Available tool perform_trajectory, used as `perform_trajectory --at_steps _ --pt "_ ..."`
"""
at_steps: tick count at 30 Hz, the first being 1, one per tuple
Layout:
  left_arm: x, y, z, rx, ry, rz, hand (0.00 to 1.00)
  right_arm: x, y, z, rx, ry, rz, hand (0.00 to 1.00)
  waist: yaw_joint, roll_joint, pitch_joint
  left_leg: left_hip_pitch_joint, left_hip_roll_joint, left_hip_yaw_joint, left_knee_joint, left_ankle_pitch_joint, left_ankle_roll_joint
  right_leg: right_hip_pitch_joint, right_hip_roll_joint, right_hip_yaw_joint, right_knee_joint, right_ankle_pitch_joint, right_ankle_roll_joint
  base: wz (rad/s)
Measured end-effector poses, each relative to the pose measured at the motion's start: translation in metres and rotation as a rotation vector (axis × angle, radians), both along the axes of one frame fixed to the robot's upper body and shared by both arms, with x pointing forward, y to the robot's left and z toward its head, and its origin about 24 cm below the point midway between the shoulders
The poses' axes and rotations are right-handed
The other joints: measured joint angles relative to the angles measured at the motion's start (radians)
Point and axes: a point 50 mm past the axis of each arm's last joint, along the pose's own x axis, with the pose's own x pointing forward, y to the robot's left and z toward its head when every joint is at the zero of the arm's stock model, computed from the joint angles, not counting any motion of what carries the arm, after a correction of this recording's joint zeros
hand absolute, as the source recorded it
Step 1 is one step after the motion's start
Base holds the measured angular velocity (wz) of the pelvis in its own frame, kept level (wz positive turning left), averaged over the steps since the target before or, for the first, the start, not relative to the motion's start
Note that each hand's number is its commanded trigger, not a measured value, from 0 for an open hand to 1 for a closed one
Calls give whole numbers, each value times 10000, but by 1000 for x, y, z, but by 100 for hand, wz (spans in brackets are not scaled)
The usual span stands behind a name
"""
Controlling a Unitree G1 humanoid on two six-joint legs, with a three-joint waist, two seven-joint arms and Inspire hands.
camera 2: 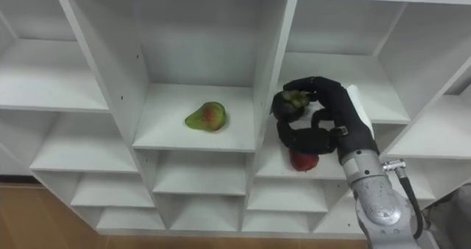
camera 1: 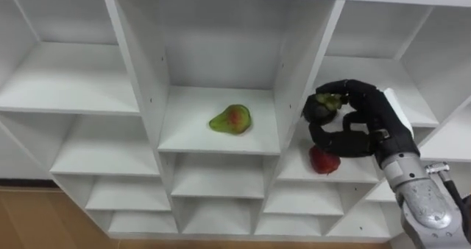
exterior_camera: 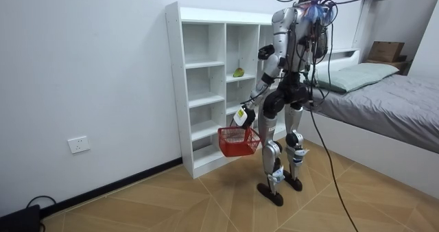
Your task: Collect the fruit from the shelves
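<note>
The right hand [camera 1: 368,116] is curled round a dark purple fruit with a green cap [camera 1: 324,105], held in front of the white closet [camera 1: 140,72]; a green pear [camera 1: 230,120] with a red blush lies alone in the middle compartment; a red fruit [camera 1: 322,160] sits in the compartment to its right, partly hidden behind the thumb; a red basket [exterior_camera: 239,141] hangs from the left hand [exterior_camera: 241,115] beside the robot's knee, its contents and that hand's grip too small to make out.

- A bed [exterior_camera: 391,115] with grey bedding stands at the room view's right.
- A pale green pillow [exterior_camera: 357,73] lies at its head.
- A cardboard box [exterior_camera: 385,51] sits behind the pillow.
- A white wall socket [exterior_camera: 79,145] is low on the wall.
- The wooden floor [exterior_camera: 171,204] is laid in a herringbone pattern.
</note>
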Motion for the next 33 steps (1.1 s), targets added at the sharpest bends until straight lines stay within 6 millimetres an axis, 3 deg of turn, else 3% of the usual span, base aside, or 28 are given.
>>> perform_trajectory --at_steps 7,17,23,33 --pt "8 -3 0 -111 -150 -70 100 -1 3 1 184 69 323 100 86 79 -13 -10 83 203 -63 13 -24 -168 69 141 41 45 -67 -10" --pt "35 -16 3 -553 -1056 -462 100 -5 17 -4 504 276 804 100 51 -72 5 -37 124 273 -57 47 -75 -312 107 226 136 67 -98 -4" --pt "55 -23 6 -622 -1515 -818 100 -4 21 -11 762 101 645 100 42 -244 -2 -395 148 234 222 46 -74 -553 97 161 164 129 -159 0" --pt "79 -39 13 -981 -2340 -1728 100 1 19 -23 1359 -150 173 100 64 -233 9 -1094 172 -113 674 62 -120 -918 73 -53 193 205 -221 9"
